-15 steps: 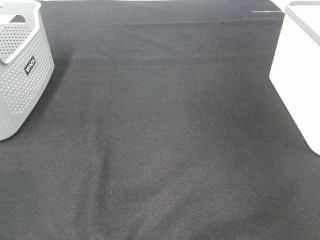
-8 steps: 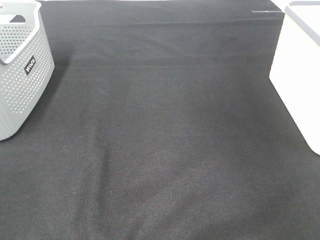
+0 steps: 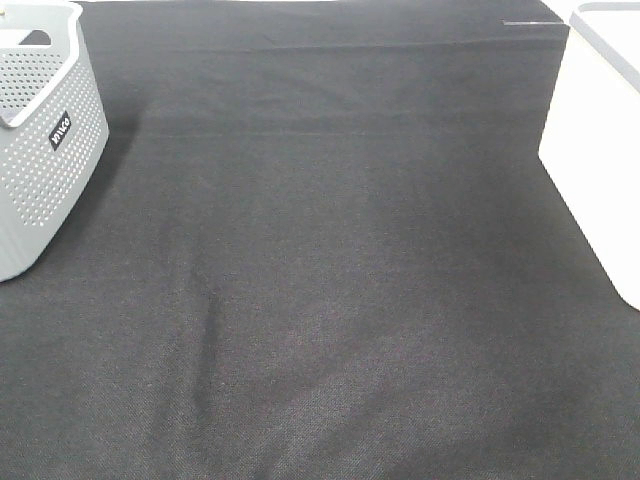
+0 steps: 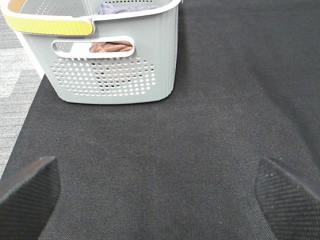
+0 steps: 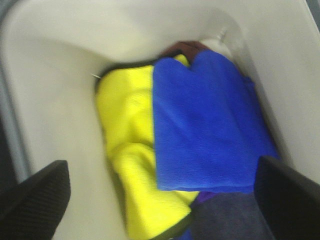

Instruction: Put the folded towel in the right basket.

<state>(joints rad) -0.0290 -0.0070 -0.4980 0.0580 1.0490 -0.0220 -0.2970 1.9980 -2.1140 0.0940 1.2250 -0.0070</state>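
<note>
The worktop lay under a black cloth, creased in a few lines. A grey basket with perforated walls stood at the far left corner, and a white basket stood against the right edge, cut off by the frame in the high view. The right gripper hung over the open mouth of the white basket with its fingers spread wide and nothing held between them. Below it the blue towel lay folded inside that basket, on top of the pile. It overlapped a yellow towel beside it, with a dark cloth at one end and a small patch of reddish-brown fabric showing at the other. The right wrist picture was a little blurred. The left gripper was over the black cloth near the left edge, facing the grey basket, its fingers also wide apart and empty. That basket had a yellow handle along its rim. A brown cloth showed through the slot in its wall, and a greyish cloth showed above the rim.
</note>
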